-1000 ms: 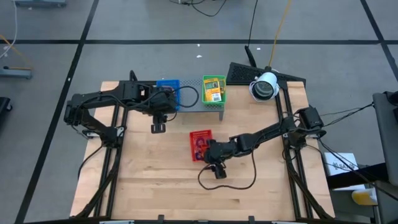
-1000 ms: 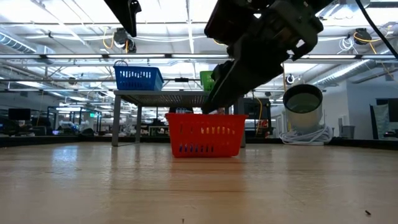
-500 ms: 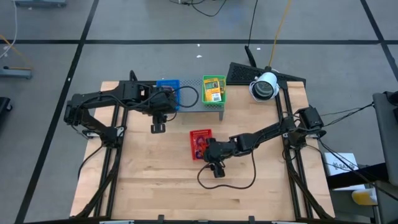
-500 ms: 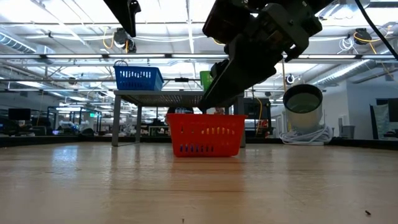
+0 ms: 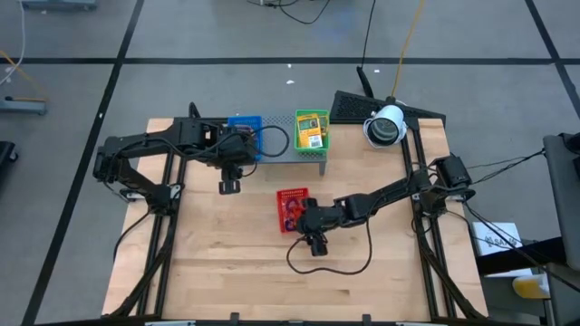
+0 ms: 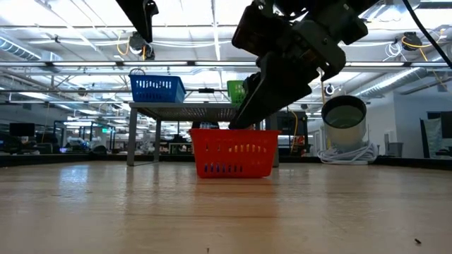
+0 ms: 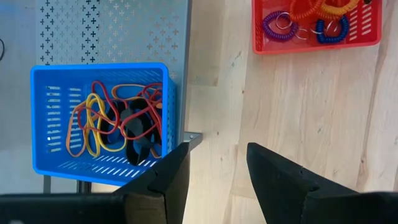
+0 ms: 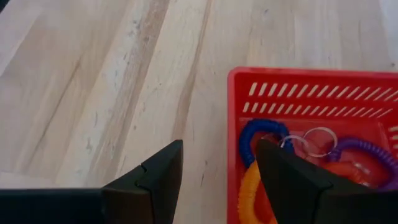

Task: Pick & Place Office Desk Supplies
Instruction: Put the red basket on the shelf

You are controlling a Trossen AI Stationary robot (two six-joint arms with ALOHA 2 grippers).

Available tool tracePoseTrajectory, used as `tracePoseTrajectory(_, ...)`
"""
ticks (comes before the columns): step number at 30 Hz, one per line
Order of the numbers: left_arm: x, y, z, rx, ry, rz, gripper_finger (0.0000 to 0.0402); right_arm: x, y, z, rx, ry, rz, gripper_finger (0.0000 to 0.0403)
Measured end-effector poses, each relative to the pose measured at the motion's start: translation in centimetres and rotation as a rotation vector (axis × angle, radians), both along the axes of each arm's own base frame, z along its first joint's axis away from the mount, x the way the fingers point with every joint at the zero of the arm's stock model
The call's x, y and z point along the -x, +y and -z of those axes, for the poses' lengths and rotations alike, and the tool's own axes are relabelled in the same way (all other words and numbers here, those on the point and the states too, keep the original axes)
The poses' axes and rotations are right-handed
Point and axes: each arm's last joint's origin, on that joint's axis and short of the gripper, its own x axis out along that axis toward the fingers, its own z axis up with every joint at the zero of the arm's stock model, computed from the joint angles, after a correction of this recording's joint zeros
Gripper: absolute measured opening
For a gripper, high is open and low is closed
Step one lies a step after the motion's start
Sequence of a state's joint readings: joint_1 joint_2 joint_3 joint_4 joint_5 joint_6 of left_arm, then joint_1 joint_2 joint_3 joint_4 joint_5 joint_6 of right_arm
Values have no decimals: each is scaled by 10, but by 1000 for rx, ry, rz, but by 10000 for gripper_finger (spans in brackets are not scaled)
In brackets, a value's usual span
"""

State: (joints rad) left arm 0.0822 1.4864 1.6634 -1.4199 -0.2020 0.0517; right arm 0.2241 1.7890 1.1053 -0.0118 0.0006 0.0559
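The right gripper (image 5: 314, 243), jaws apart and empty, hovers at the red basket (image 5: 290, 210) of coiled loops (image 8: 267, 138), centre frame. Descending, a jaw could catch the rim and shove the basket. The left gripper (image 5: 229, 186), jaws apart, waits beside the blue basket (image 7: 102, 121) of rubber bands (image 7: 118, 121).

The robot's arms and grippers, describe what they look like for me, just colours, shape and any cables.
Both arms are dark, almost black, built of jointed segments. The left gripper and the right gripper each end in two black, wedge-shaped fingers with angular, faceted surfaces. In the high view a black cable loops loosely over the wooden table below the right gripper. No markings or labels are legible on either arm.
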Motion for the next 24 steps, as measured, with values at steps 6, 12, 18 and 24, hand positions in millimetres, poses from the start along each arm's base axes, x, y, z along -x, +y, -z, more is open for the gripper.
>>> tracePoseTrajectory(6,0,0,0,0,1,1,170,2,0,2,-22,32,-13,196)
tracePoseTrajectory(12,0,0,0,0,1,1,170,1,-1,1,14,12,26,196)
tracePoseTrajectory(18,0,0,0,1,1,0,170,-1,-4,3,1,16,23,196)
tracePoseTrajectory(24,0,0,0,-1,3,2,170,-1,-5,7,-51,46,6,193)
